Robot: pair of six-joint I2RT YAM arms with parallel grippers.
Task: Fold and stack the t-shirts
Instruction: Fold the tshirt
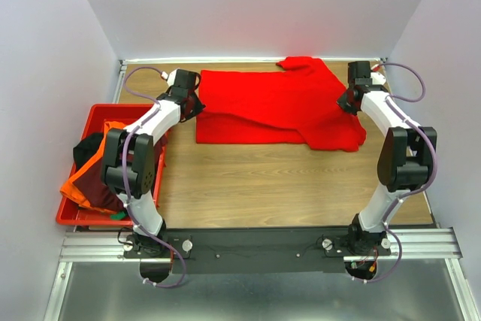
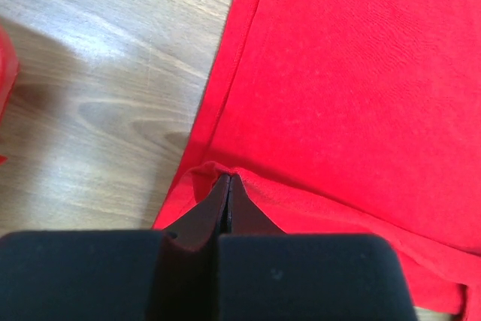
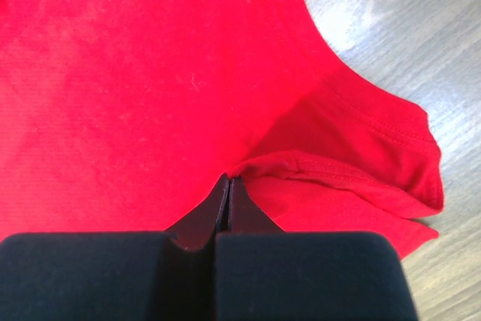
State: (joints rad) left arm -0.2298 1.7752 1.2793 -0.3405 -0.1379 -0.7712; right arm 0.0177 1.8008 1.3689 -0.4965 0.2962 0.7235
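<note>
A bright red t-shirt (image 1: 270,107) lies spread over the far half of the table, with one sleeve (image 1: 304,63) reaching the back edge. My left gripper (image 1: 197,103) is shut on the shirt's left edge; in the left wrist view the closed tips (image 2: 229,178) pinch a small raised fold of the hem (image 2: 197,174). At the right side, my right gripper (image 1: 347,101) is shut on the cloth beside a sleeve (image 3: 376,148), its tips (image 3: 229,180) pinching a fold. More t-shirts sit bunched in the crate: orange (image 1: 77,188), dark maroon (image 1: 101,186) and black (image 1: 86,148).
A rigid red plastic crate (image 1: 113,108) stands at the table's left edge, beside the left arm; its corner shows in the left wrist view (image 2: 6,65). Bare wooden tabletop (image 1: 263,186) lies between the red shirt and the arm bases. White walls close in three sides.
</note>
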